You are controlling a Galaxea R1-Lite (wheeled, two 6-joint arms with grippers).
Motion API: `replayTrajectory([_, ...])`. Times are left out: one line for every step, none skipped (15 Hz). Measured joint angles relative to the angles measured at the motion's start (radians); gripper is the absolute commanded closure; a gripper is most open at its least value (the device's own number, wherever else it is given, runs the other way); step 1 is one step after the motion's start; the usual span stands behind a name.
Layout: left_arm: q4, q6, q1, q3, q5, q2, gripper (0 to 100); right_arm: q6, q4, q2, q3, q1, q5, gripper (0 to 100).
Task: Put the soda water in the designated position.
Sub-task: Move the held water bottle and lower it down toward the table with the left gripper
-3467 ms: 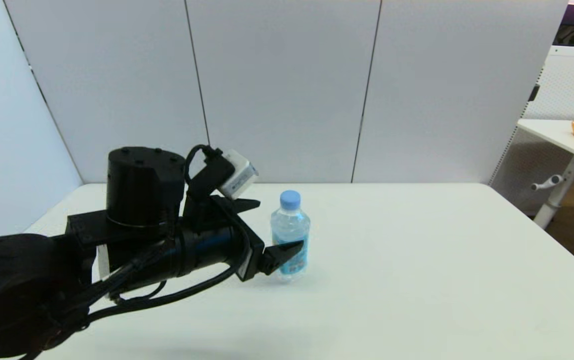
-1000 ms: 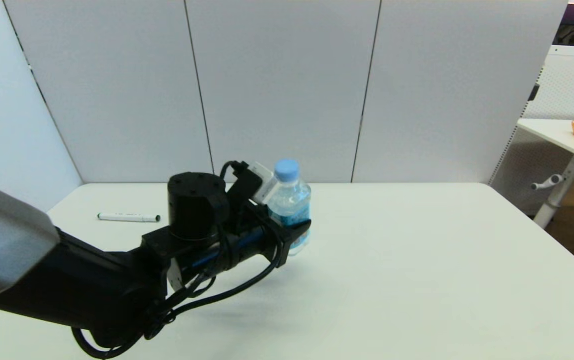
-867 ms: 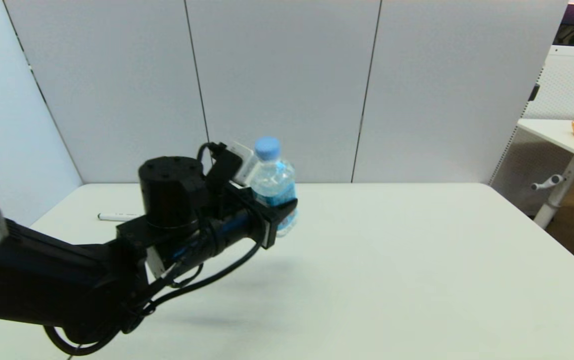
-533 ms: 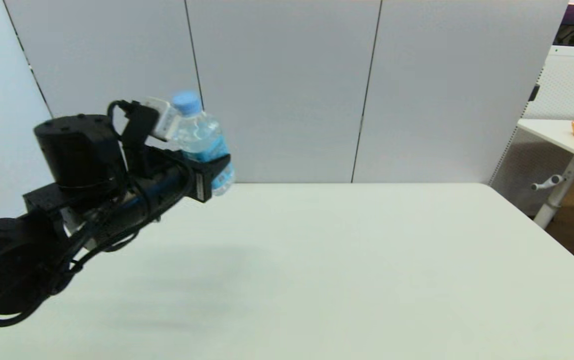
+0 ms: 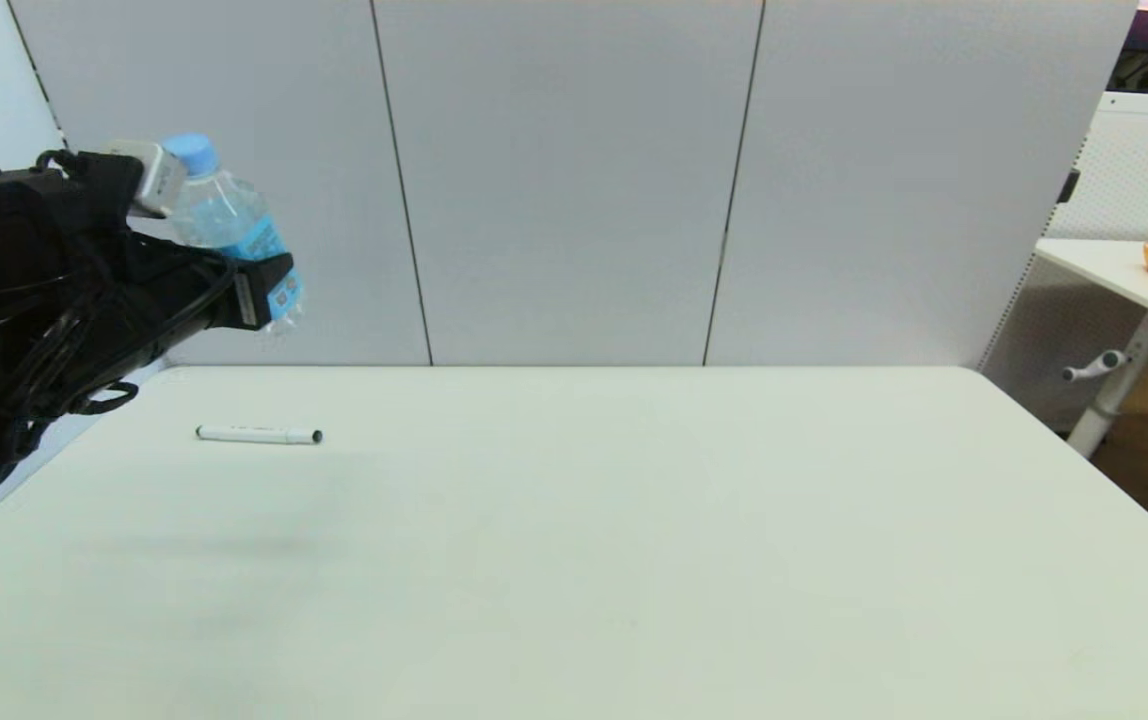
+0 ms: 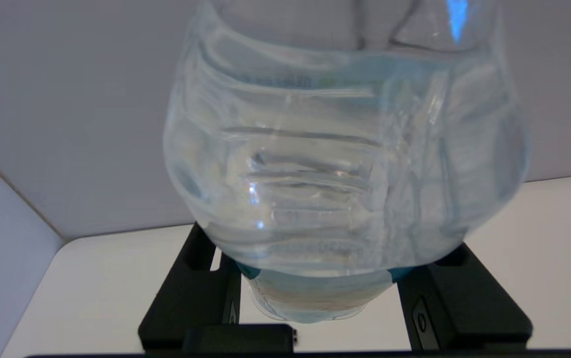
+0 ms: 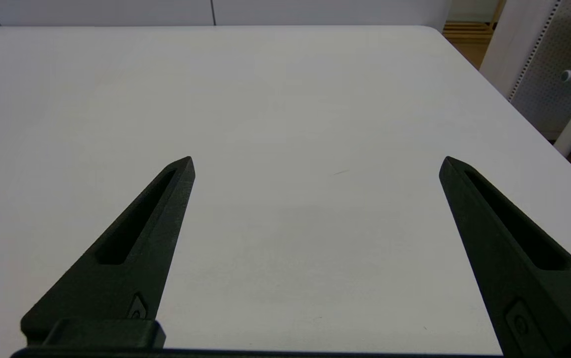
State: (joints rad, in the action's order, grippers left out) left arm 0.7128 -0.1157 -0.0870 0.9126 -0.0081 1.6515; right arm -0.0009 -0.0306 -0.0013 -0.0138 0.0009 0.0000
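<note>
The soda water (image 5: 230,235), a clear bottle with a light-blue cap and blue label, hangs high above the table's far left corner, tilted, with my left gripper (image 5: 269,290) shut on its lower body. From the left wrist camera the soda water (image 6: 345,164) fills the picture between the black fingers (image 6: 196,293). My right gripper (image 7: 315,164) is out of the head view; its own camera shows it open over bare white tabletop. The designated position has no mark on the table.
A thin white marker pen (image 5: 258,435) lies on the white table (image 5: 634,540) at the far left. Grey partition panels stand behind the table. A second desk (image 5: 1134,275) with an orange bowl stands off to the right.
My left gripper closed on the bottle, lifted it off the table's middle and carried it up and to the left. The pen, hidden half a second ago, shows again.
</note>
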Motion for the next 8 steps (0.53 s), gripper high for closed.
replayTrajectory([-0.002,0.000,0.016,0.036,-0.001,0.037,100,0.001,0.000,0.000,0.000,0.000,0.000,0])
replayTrajectory([-0.006,0.001,0.028,0.072,-0.003,0.077,100,0.000,0.000,0.000,0.000,0.000,0.000,0])
replayTrajectory([-0.010,0.001,0.040,0.111,-0.002,0.121,100,0.000,0.000,0.000,0.000,0.000,0.000,0])
replayTrajectory([-0.014,0.001,0.050,0.150,-0.003,0.167,100,0.000,0.000,0.000,0.000,0.000,0.000,0])
replayTrajectory([-0.023,0.000,0.061,0.190,-0.002,0.218,100,0.001,0.000,0.000,0.000,0.000,0.000,0])
replayTrajectory([-0.036,-0.001,0.072,0.222,-0.001,0.264,100,0.000,0.000,0.000,0.000,0.000,0.000,0])
replayTrajectory([-0.049,-0.005,0.086,0.254,-0.002,0.307,100,0.001,0.000,0.000,0.000,0.000,0.000,0])
replayTrajectory([-0.070,-0.015,0.107,0.284,-0.001,0.349,100,0.001,0.000,0.000,0.000,0.000,0.000,0])
